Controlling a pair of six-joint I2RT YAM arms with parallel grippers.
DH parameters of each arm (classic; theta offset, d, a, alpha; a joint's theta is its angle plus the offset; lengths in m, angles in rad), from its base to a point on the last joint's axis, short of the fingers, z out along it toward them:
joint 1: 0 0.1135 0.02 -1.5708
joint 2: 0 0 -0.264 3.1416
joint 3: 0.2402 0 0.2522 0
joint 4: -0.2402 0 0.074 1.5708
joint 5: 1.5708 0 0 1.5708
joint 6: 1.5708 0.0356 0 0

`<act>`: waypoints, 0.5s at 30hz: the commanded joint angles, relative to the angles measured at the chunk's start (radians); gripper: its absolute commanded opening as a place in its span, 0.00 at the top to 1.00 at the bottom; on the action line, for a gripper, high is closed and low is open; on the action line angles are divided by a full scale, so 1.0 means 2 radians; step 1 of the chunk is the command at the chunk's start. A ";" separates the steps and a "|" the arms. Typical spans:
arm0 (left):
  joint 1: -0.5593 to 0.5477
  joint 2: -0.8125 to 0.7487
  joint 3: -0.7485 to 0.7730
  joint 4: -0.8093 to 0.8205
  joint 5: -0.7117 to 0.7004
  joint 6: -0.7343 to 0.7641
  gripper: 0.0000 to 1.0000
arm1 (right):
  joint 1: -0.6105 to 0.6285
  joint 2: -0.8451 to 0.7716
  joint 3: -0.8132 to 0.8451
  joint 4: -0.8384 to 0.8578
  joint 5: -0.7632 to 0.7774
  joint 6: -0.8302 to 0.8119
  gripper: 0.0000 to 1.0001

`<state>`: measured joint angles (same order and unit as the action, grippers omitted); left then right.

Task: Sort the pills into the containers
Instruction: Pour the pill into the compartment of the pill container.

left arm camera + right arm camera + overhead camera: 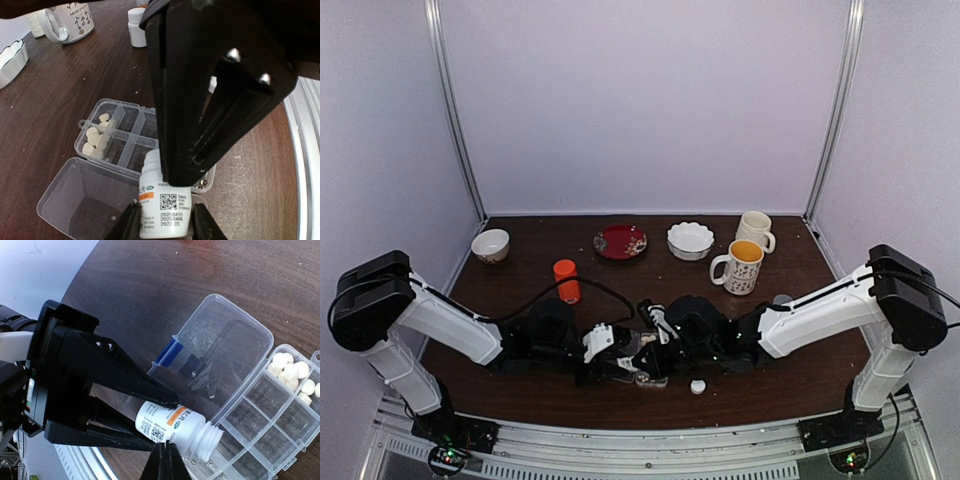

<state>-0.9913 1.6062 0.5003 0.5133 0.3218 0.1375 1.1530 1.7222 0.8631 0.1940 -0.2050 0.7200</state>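
The left claw (pixel 164 223) is closed part-way round the body of a small white bottle (pixel 165 202), one finger on each side of its label. It holds the bottle uncapped and laid well over from upright. The bottle's long axis runs outward from that claw, roughly square across the hinge line where the clear lid (pixel 65 195) lies flat open on the desk (pixel 60 80). The open mouth is aimed at the pill box (pixel 80 146) just beyond. In the right wrist view the mouth hangs at the hinge-side row of the grid, over or just at the edge of a cell there. The pills (pixel 95 136) that show are small golden ones at one end of the box and a small whitish heap at the other, a few dividers away from the mouth. Whether the heap fills one end cell or two I cannot tell. The empty cells (pixel 137 150) lie between that heap and the bottle. The right claw (pixel 164 462) is fully shut with nothing between its fingers, and its tips are just beside the bottle's neck on the side away from the heap. So the left arm has the only hold on the pill source, and the coming move most likely turns on the mouth and the cell. The mouth has to sit squarely over one empty cell and not straddle a divider or the hinge, or tablets may spill into the lid.
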 commanded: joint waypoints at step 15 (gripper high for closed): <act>-0.009 0.013 0.024 -0.008 -0.010 0.006 1.00 | -0.011 -0.004 0.016 -0.026 -0.001 -0.002 1.00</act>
<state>-1.0054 1.6253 0.5316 0.4843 0.3096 0.1383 1.1370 1.7458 0.8925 0.1902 -0.2188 0.7334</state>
